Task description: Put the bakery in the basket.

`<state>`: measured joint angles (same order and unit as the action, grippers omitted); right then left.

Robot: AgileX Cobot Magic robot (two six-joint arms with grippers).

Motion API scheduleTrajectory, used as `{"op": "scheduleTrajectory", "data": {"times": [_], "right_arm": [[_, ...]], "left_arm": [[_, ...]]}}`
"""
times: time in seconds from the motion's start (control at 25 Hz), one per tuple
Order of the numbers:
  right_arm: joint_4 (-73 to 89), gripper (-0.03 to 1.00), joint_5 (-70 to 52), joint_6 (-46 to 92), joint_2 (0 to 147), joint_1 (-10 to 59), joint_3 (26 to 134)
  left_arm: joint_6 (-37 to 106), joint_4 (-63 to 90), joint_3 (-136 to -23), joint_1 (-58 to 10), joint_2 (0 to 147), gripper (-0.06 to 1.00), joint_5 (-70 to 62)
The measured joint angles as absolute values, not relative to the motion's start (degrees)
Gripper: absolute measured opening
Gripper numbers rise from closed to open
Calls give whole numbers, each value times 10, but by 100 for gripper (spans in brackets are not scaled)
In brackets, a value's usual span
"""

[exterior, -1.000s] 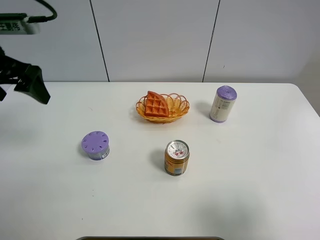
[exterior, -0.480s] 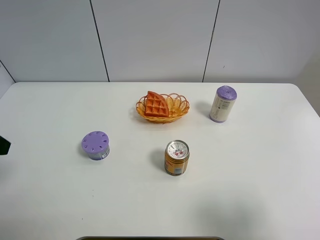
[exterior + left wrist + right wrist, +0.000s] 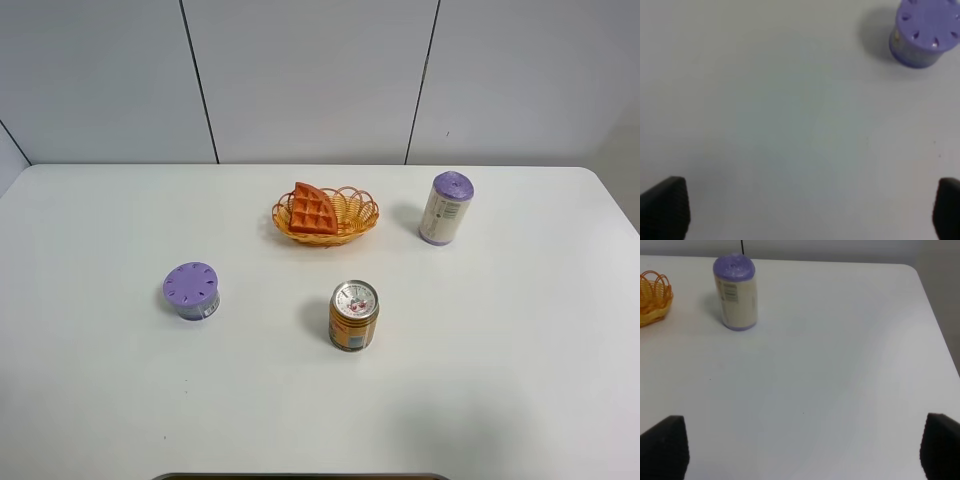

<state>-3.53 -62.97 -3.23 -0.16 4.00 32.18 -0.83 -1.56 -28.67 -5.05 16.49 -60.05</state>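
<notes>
The orange-brown waffle wedge lies in the left part of the orange-yellow wicker basket, leaning on its rim. The basket stands at the back middle of the white table; its edge also shows in the right wrist view. Neither gripper shows in the exterior high view. My left gripper is open and empty over bare table, with only its dark fingertips in view. My right gripper is open and empty over bare table, right of the basket.
A low purple-lidded tub stands at the left, also in the left wrist view. An orange drink can stands in front of the basket. A tall cream canister with a purple lid stands right of the basket, also in the right wrist view.
The left arm, seen at the far left edge one second ago, dropped lower and then left the exterior high view. The waffle, basket and cans have not moved.
</notes>
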Motion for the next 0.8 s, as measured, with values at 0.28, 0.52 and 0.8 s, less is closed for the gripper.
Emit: {"op": "scheduleTrajectory", "data": {"times": [0.28, 0.52, 0.8], "right_arm": [[-35, 91, -630, -32, -2, 40, 322], [-35, 91, -630, -32, -2, 40, 322], [-35, 91, -630, -32, -2, 40, 322]], "left_arm": [[-9, -15, -264, -35, 39, 99, -624], [0, -5, -263, 33, -1, 99, -636], [6, 0, -263, 54, -1, 99, -636]]}}
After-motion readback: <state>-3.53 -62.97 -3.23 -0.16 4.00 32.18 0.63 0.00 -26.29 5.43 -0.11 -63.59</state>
